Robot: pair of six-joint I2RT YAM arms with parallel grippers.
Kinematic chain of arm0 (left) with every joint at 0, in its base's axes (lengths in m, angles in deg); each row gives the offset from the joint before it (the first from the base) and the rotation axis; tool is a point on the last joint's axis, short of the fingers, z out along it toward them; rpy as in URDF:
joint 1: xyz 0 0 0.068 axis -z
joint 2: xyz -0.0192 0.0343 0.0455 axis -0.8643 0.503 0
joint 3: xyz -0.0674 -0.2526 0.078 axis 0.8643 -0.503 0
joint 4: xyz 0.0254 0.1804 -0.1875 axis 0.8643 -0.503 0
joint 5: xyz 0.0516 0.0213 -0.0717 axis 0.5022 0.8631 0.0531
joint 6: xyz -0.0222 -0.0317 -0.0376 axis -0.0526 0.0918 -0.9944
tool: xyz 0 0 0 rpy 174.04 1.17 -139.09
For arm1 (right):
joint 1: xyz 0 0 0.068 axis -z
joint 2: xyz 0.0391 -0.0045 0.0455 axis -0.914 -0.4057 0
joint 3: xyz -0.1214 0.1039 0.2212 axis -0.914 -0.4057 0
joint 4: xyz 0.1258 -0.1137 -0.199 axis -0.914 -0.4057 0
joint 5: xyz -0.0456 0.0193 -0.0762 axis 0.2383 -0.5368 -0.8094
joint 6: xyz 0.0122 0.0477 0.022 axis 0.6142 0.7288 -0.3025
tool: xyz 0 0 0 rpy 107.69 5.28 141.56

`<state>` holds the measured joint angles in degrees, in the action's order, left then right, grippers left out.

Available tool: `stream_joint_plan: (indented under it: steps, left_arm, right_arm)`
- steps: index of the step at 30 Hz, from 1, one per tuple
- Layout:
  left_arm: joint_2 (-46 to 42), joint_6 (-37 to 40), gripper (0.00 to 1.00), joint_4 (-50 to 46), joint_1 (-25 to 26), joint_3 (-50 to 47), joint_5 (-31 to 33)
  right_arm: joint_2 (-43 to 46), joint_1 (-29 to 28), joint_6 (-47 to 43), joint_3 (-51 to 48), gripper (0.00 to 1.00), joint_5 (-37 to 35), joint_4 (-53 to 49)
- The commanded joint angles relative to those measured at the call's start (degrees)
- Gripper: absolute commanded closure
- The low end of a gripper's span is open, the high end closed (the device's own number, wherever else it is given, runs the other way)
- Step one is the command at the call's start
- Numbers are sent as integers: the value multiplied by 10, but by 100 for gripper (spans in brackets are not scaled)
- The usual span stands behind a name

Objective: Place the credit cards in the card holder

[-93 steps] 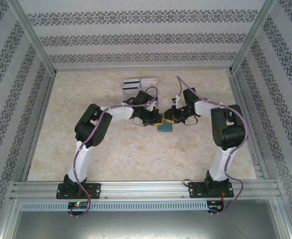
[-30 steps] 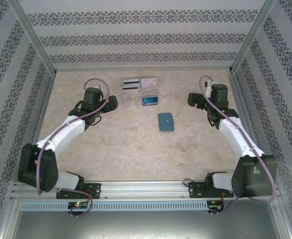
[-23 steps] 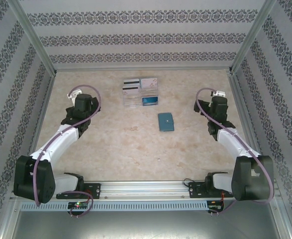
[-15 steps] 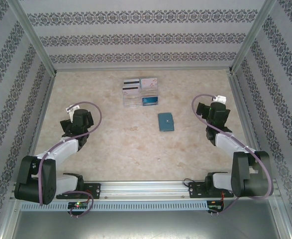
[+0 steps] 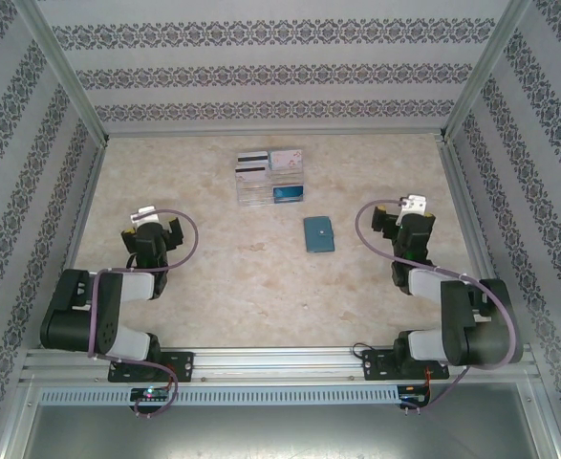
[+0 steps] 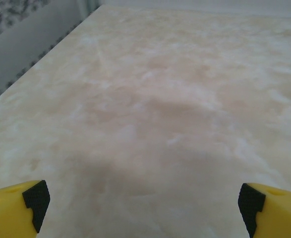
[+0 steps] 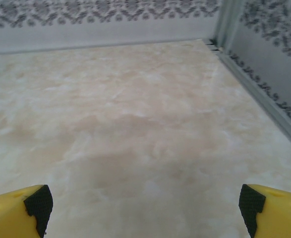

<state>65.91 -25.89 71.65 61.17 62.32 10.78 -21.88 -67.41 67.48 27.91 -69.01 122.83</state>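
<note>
The teal card holder [image 5: 318, 233] lies closed and flat on the marble table, right of centre. Credit cards sit behind it in a clear tray [image 5: 269, 190]: a white one with black stripes [image 5: 250, 164], a pale pinkish one [image 5: 286, 159] and a blue one [image 5: 288, 194]. My left gripper [image 5: 149, 226] is folded back at the near left, far from the holder. In the left wrist view its yellow fingers [image 6: 16, 210] stand wide open over bare table. My right gripper [image 5: 409, 216] is pulled back at the near right, open, with its fingers [image 7: 271, 210] spread and nothing between them.
Patterned walls with aluminium posts close the table on three sides. A metal rail [image 5: 280, 361] carries both arm bases at the near edge. In the right wrist view the right wall [image 7: 269, 59] runs close by.
Both arms have drawn back from the middle of the table toward their bases and folded up. The card holder stays lying where it was left.
</note>
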Motion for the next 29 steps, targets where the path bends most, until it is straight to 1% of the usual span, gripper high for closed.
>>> stream_joint_plan:
  steps: [1,2,3,4,5,6,7,9,11,29]
  left_arm:
    - [33,53,0,109,-5,-7,-106]
    - [61,68,1,135,-5,-4,-135]
    - [74,73,1,135,-4,8,-148]
    - [60,73,1,55,-4,34,-159]
    - [59,75,1,-1,-5,64,-159]
    - [62,70,1,11,-12,60,-175]
    - [62,68,1,18,-13,56,-166]
    - [62,68,1,12,-14,59,-165]
    - [63,67,1,10,-14,61,-168]
    - [63,70,1,12,-14,60,-174]
  right_arm:
    - [-47,-16,-39,-13,2,55,106]
    - [-74,-19,-45,-12,2,59,137]
    - [-87,-21,-45,-7,2,52,142]
    - [-76,-22,-43,3,2,43,99]
    - [-66,-19,-36,23,2,42,63]
    - [-76,-14,-33,23,2,47,80]
    - [-82,-10,-27,23,2,49,90]
    - [-72,-6,-25,31,2,53,58]
    - [-77,-5,-25,27,2,54,73]
    - [-75,-4,-25,30,2,59,64]
